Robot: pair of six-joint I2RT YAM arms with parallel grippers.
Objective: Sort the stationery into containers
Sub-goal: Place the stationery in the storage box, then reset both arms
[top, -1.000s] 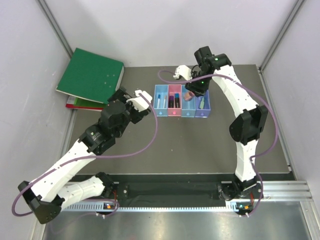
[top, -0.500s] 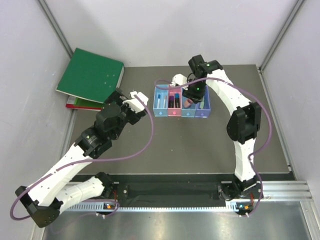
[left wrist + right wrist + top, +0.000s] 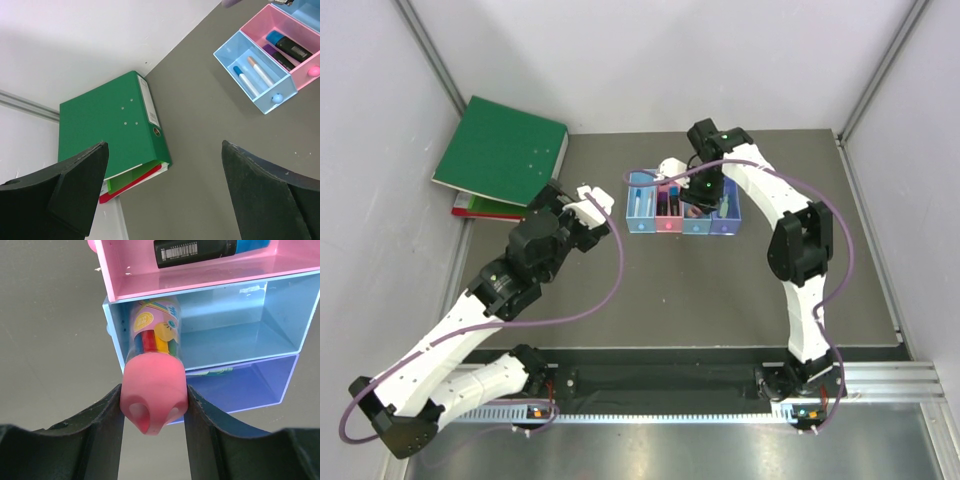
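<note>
Four bins [image 3: 665, 226], two pens [image 3: 246, 80], two markers [image 3: 292, 46], one tube [image 3: 152, 365]

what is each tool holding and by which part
The right tool grips the chunky pink tube by its pink cap end, body pointing toward the light blue bin. The left tool is open, holding nothing.

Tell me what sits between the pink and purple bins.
A light blue bin; the right gripper holds a pink tube over its end. Right wrist view.
</note>
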